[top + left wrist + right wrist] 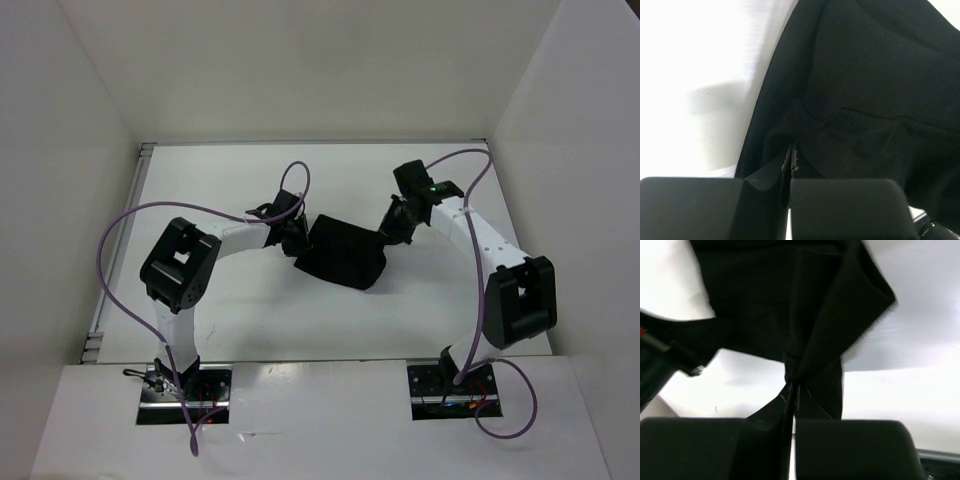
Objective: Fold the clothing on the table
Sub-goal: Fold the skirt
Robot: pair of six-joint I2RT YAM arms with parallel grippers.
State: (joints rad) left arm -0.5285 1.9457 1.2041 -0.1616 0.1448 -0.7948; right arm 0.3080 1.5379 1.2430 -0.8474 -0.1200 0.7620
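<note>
The black clothing (342,254) has its left part on the middle of the white table (250,310) and its right part lifted by my right gripper, its lower part sagging toward the near side. My left gripper (296,232) is shut on the garment's left edge; in the left wrist view the jaws (792,152) pinch a fold of the clothing (875,90). My right gripper (392,228) is shut on the right edge, and in the right wrist view the cloth (785,305) hangs from the closed tips (792,390) over the table (910,340).
White walls (70,150) enclose the table on the left, back and right. Purple cables (120,240) loop from both arms. The arm bases (185,385) sit at the near edge.
</note>
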